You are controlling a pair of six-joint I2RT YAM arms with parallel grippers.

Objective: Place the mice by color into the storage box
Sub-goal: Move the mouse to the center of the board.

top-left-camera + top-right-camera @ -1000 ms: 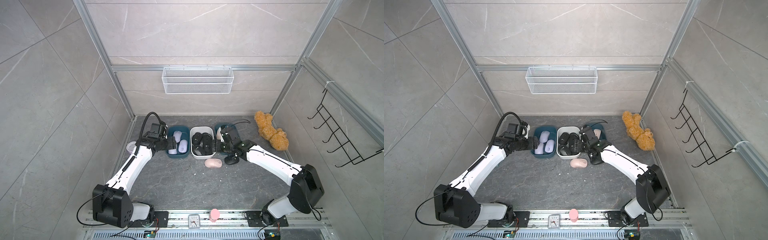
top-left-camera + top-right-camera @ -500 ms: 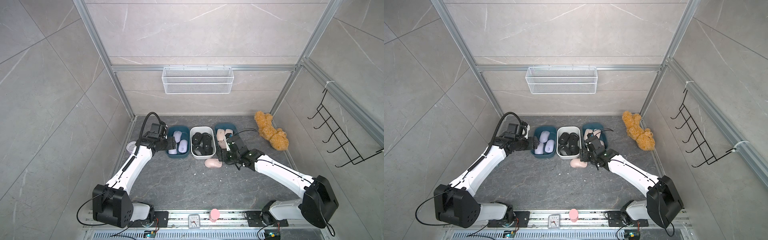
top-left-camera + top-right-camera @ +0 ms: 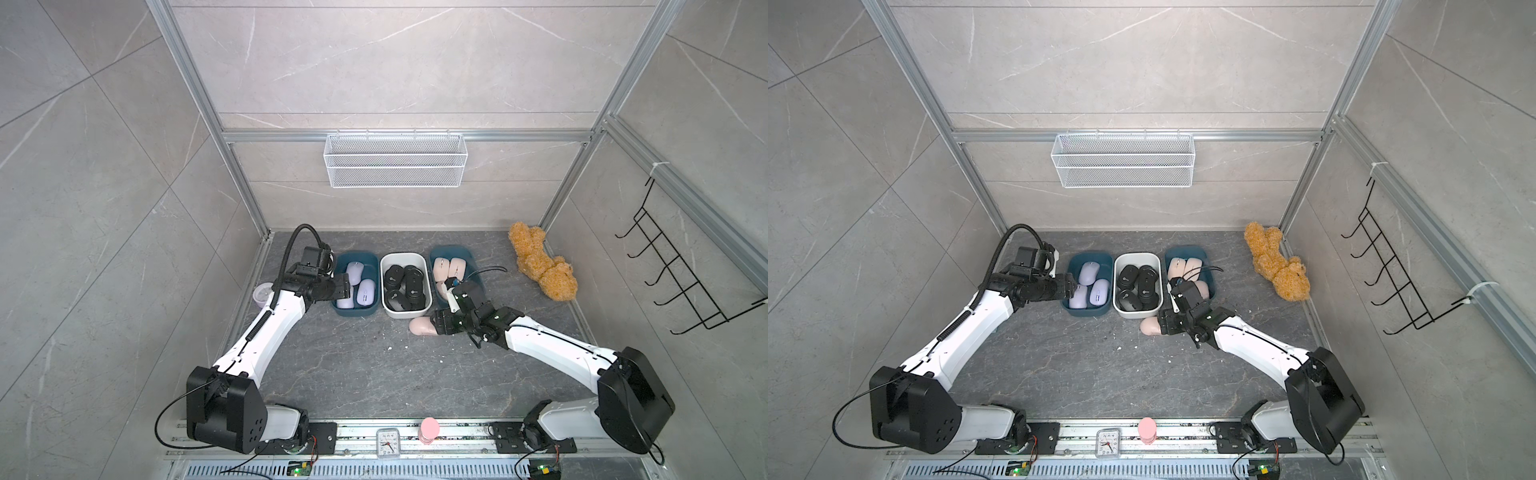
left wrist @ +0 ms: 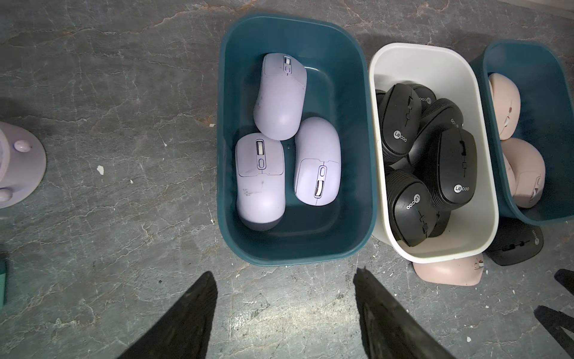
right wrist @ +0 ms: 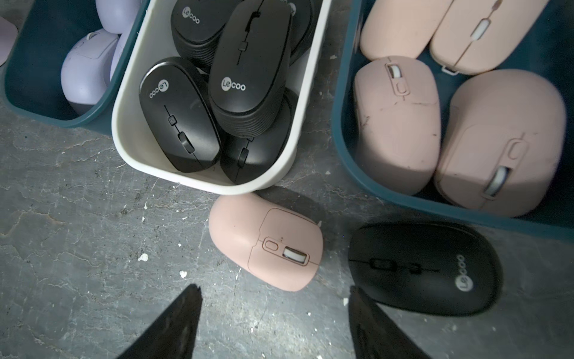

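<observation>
The nearer right end effector point(image 5: 273, 296), partly open and empty, has the loose pink mouse point(image 5: 264, 242) just ahead, long axis slanting across the jaw gap.

Three lilac mice point(image 4: 281, 102) lay in one teal box point(image 4: 298, 251), black mice point(image 4: 456, 167) in the white box point(image 4: 435, 59) and pink mice point(image 5: 394, 124) in another teal box point(image 5: 341, 140). A loose pink mouse point(image 5: 264, 242) and a loose black mouse point(image 5: 425, 267) lay flat on the worktop point(image 5: 93, 233).
</observation>
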